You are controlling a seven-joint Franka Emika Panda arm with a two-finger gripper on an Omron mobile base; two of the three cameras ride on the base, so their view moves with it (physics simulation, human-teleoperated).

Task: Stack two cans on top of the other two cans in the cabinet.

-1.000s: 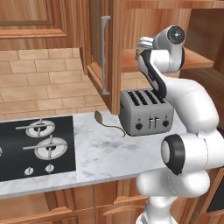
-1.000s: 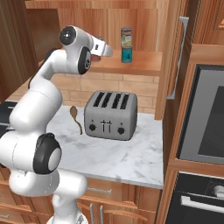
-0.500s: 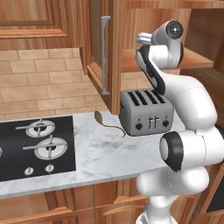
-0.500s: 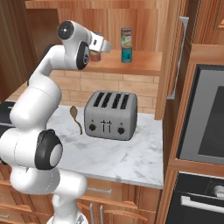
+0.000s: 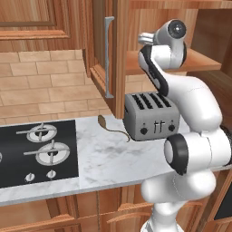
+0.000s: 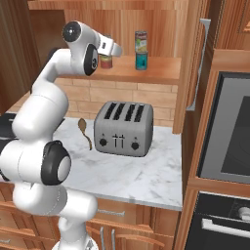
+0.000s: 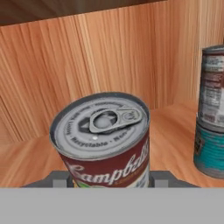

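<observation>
The tool (image 6: pixel 113 50) is closed on 1 red-labelled can (image 7: pixel 103 141), holding it above the cabinet shelf (image 6: pixel 156 71) inside the cabinet (image 5: pixel 118 54). To its right, a pale-labelled can (image 6: pixel 141 41) sits stacked on the teal can (image 6: pixel 141 61).

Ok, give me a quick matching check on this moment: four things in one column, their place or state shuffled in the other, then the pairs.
Things:
1. teal can
2. Campbell's can
3. wooden spoon
4. cabinet door

Place or state:
a. lying on the counter beside the toaster
b. swung open
c. under a pale-labelled can
d. gripped in the claw

Pairs: 1-c, 2-d, 3-a, 4-b
</observation>
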